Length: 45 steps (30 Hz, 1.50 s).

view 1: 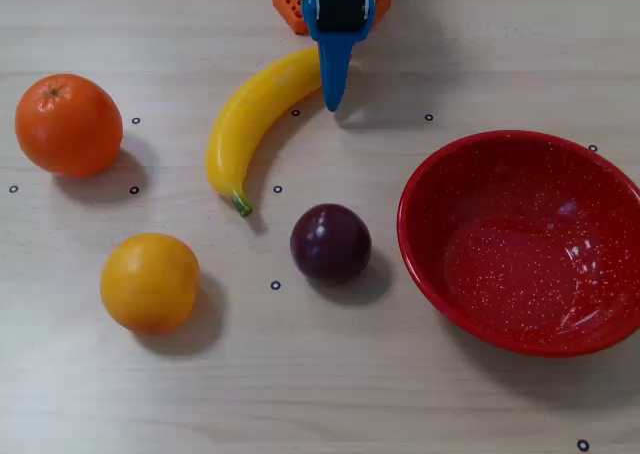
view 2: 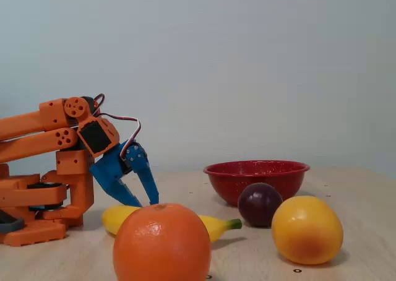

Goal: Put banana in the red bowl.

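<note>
The yellow banana (view 1: pixel 255 114) lies on the table, green stem tip toward the front, its upper end under the blue gripper (view 1: pixel 331 99). In the fixed view the banana (view 2: pixel 216 226) lies behind the orange, partly hidden. The gripper (view 2: pixel 143 202) points down just above the banana's blunt end, its jaws parted and holding nothing. The large speckled red bowl (view 1: pixel 520 264) sits empty at the right in the overhead view and behind the plum in the fixed view (view 2: pixel 257 176).
An orange (view 1: pixel 68 124) lies at the left, a round yellow-orange fruit (view 1: pixel 150 282) at the front left, and a dark purple plum (view 1: pixel 331 242) between the banana and the bowl. The orange arm base (view 2: pixel 37 213) stands at the table's back edge.
</note>
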Motion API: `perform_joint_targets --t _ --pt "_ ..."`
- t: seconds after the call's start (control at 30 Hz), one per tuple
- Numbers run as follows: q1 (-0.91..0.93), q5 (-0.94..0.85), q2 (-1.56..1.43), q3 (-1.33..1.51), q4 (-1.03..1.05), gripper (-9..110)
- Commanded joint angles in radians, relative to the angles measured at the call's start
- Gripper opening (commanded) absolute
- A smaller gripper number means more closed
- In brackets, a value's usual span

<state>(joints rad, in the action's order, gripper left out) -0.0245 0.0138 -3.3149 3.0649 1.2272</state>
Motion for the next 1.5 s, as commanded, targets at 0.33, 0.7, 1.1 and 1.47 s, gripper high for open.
perform_joint_targets --t 0.33,0.7,1.1,1.47 --pt "0.011 -0.005 -0.015 0.02 -0.028 0" --pt "0.005 -0.009 -0.015 0.02 -0.028 0" --pt "-0.008 -0.071 0.067 0.0 -0.089 0" --pt "-0.006 -0.127 0.17 -0.115 -0.098 0"
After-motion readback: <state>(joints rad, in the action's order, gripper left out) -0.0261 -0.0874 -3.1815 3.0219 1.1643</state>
